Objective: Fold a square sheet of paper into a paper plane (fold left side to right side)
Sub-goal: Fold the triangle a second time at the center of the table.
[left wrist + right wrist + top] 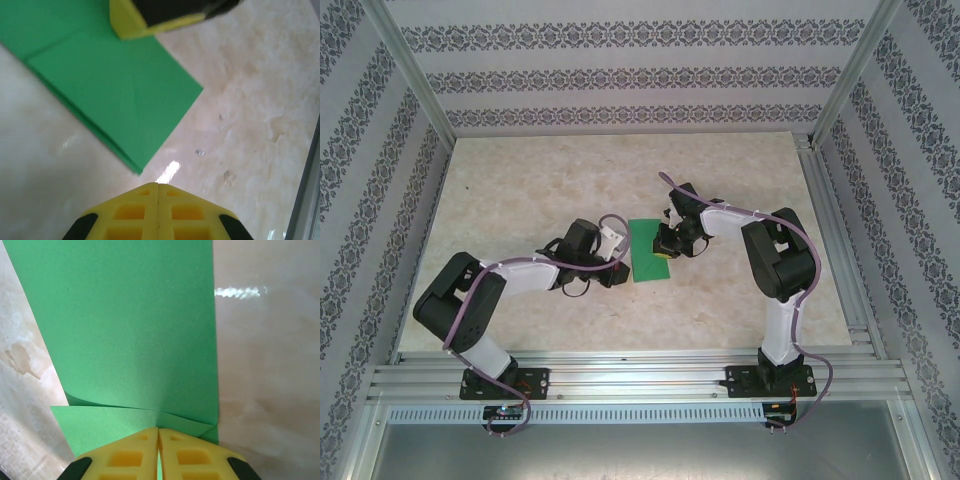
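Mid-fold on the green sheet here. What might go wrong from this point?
1. The right gripper appears pinched on the square sheet of paper, whose top layer bows up near the fingertips; pressing now may set a skewed crease.
2. The left gripper is shut and off the sheet, so nothing pins it; a pull may drag the whole sheet across the table.

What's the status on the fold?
Right gripper: jaws shut on the square sheet of paper, folded over. Left gripper: jaws shut, empty, beside it. Nothing in the way.
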Controlling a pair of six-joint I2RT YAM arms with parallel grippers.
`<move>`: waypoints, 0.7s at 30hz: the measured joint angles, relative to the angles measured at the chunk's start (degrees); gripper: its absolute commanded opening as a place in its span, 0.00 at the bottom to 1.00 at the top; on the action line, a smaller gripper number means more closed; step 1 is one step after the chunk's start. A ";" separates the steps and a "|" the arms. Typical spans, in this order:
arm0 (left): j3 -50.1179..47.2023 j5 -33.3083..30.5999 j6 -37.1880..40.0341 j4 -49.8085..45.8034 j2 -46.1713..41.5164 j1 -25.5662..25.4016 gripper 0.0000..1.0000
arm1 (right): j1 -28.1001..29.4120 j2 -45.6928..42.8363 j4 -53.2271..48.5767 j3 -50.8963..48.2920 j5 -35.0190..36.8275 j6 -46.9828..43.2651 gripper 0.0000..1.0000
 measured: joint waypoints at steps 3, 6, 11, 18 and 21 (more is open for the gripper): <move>6.43 2.03 0.11 0.15 3.82 0.00 0.00 | 0.00 0.02 -0.11 0.02 0.00 -0.17 0.10; 10.80 3.54 0.50 0.50 8.35 0.00 0.00 | 0.00 0.04 -0.11 0.02 0.00 -0.17 0.10; 14.53 5.86 1.29 0.50 15.34 0.00 0.00 | 0.00 0.07 -0.15 0.07 0.00 -0.17 0.10; 14.91 6.36 2.23 0.42 20.06 0.00 0.00 | 0.00 0.09 -0.15 0.07 0.00 -0.17 0.10; 14.75 6.38 2.49 0.50 20.09 0.00 0.00 | 0.00 0.09 -0.15 0.07 0.00 -0.20 0.10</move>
